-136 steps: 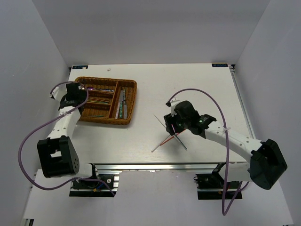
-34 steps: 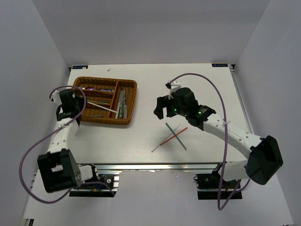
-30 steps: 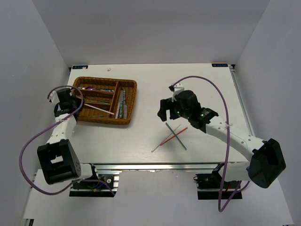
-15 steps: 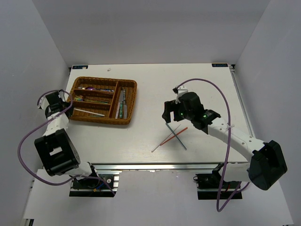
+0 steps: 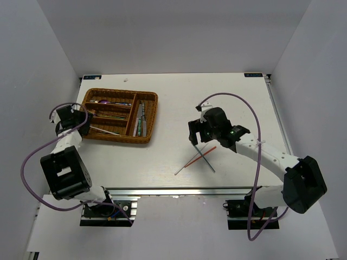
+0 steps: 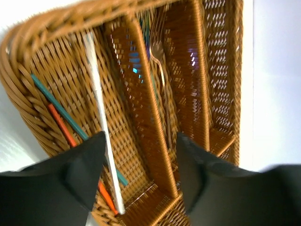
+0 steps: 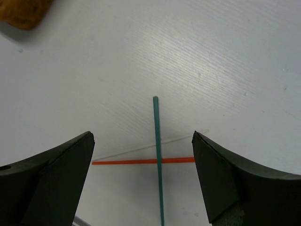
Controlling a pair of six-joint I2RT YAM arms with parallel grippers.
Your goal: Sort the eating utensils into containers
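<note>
White chopstick (image 6: 97,94) is now in the wicker tray (image 5: 120,139), in the long section along its lower edge in the top view, beside the teal stick (image 6: 56,106) and orange stick (image 6: 61,125). About a second ago the left gripper (image 6: 141,146) carried it over the tray. Now that gripper is empty, fingers wide, just left of the tray, so that one's sorted.

Right gripper (image 7: 142,141) has come down over the crossed pile on the table (image 5: 217,97), mid-frame: teal chopstick (image 7: 157,155), orange chopstick (image 7: 127,162), thin grey chopstick (image 7: 178,138). Fingers wide, nothing held. Three left; teal looks the likely next pick.
</note>
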